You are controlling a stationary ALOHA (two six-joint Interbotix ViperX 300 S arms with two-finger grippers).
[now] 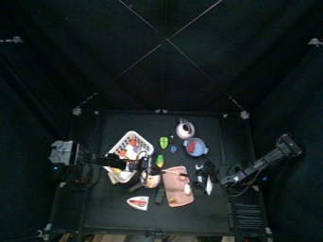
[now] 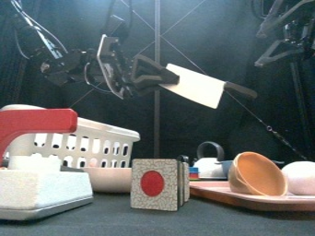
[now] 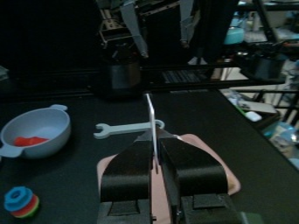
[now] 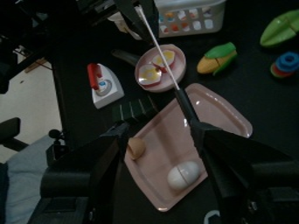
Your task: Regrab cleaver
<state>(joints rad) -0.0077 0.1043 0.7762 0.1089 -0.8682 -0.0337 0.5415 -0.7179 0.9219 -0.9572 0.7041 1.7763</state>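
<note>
The cleaver, whitish-grey with a broad blade, is held in the air above the table by its blade. My left gripper is shut on it. In the left wrist view the cleaver stands edge-on between the jaws of the left gripper. My right gripper is open and empty, over the pink board. The cleaver's thin edge shows beyond it. In the top view the right gripper sits at the board's right side.
A slim white wrench lies beside the pink board. A white basket, a red-dot block, a tan bowl and a white egg stand near the front, and a kettle at the back.
</note>
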